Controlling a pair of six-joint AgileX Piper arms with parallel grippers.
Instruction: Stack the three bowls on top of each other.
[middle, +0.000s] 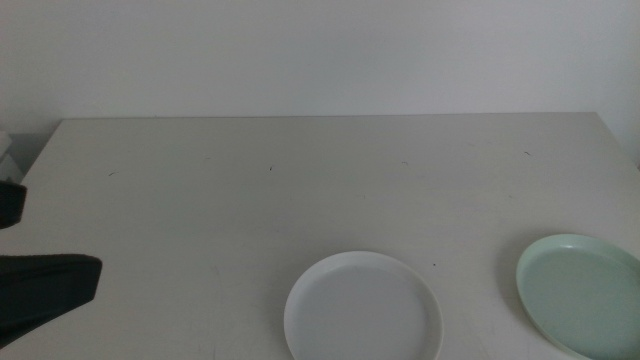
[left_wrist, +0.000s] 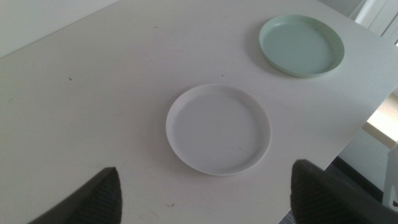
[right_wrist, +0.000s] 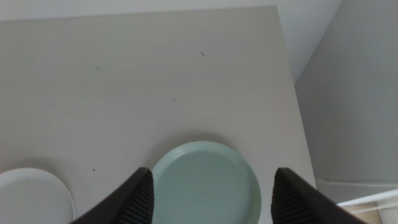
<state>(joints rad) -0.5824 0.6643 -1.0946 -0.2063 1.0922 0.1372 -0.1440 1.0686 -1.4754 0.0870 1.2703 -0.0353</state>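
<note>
The table (middle: 250, 200) is a broad, pale surface, bare over most of its top, with a plain light wall (middle: 320, 50) behind its far edge. Only two bowls show in any view; no grey one can be seen.

The white bowl (middle: 363, 305) sits flat and upright on the table near the front edge, roughly midway across, and is empty. The mint green bowl (middle: 583, 292) rests on the same front strip of the table, off to the white bowl's right and well apart from it, close to the table's right edge. It too is upright and empty.

The left gripper (left_wrist: 205, 193) hangs above the table on the near-left side of the white bowl, its jaws spread wide with nothing between them; in the middle view only a dark part of that arm shows at the left border, well away from the white bowl. The right gripper (right_wrist: 211, 196) hovers over the near side of the mint green bowl, jaws about half open and grasping nothing, not touching the bowl.
</note>
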